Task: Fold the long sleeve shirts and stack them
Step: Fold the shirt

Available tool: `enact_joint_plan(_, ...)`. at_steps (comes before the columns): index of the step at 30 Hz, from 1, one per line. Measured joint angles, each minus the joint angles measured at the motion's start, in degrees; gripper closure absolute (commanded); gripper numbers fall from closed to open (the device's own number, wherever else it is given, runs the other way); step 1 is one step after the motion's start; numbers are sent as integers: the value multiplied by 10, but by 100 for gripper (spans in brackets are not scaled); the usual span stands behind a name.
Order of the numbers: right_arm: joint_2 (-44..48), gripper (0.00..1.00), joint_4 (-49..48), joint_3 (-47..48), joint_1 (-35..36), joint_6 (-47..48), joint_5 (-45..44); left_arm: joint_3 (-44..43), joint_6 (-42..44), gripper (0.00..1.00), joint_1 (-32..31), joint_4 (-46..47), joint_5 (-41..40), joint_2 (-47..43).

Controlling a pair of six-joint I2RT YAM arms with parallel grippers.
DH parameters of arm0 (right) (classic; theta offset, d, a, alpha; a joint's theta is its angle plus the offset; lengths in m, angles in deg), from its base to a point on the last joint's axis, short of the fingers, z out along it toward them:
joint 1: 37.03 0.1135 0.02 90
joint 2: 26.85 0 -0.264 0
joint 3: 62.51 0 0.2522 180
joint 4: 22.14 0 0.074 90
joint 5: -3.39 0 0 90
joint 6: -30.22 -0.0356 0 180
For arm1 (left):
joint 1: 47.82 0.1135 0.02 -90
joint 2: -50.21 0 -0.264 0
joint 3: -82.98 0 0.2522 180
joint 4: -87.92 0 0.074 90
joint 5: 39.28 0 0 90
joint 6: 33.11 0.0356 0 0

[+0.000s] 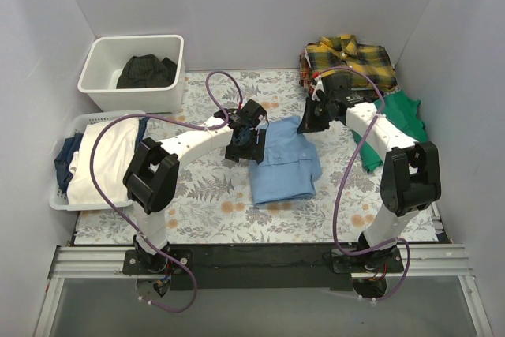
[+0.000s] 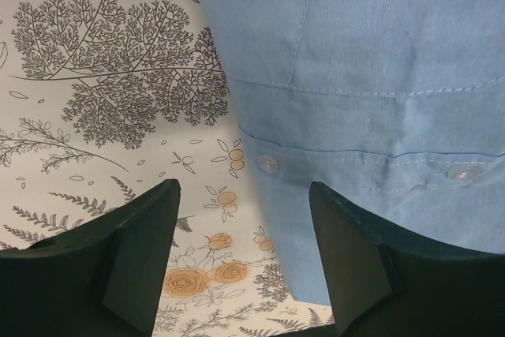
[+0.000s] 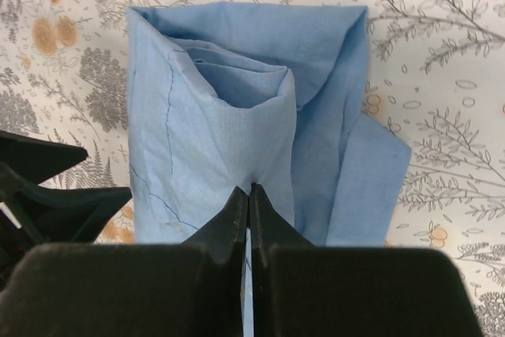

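The light blue long sleeve shirt (image 1: 284, 165) lies folded on the floral tablecloth at mid table. My right gripper (image 1: 309, 122) is at its far right edge. In the right wrist view that gripper (image 3: 249, 191) is shut, pinching a puckered fold of the blue shirt (image 3: 237, 92). My left gripper (image 1: 241, 147) hangs over the shirt's left edge. Its jaws (image 2: 243, 195) stand open, astride the buttoned edge of the blue cloth (image 2: 371, 53), with nothing held. The yellow-and-black plaid shirt (image 1: 351, 57) sits bunched at the back right.
A green T-shirt (image 1: 398, 116) lies along the right edge beside the right arm. A white bin (image 1: 101, 88) at back left holds a black garment (image 1: 146, 71). A white basket (image 1: 79, 125) with white and dark clothes stands at the left edge.
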Motion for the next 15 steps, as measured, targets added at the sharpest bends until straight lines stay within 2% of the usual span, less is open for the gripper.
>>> enact_joint_plan(4, -8, 98, -1, 28, 3, 11, 6, 1, 0, 34, 0, 1, 0, 0)
enact_joint_plan(9, -57, 67, -5, 64, 4, 10, 2, 1, 2, 35, 0, 2, 0, 0)
enact_joint_plan(12, -86, 59, 0, 66, 4, -1, -11, 0, 4, 35, 0, 2, 0, 0)
enact_joint_plan(15, -95, 57, 12, 61, 4, -16, -41, -5, 6, 34, 0, -1, 0, 0)
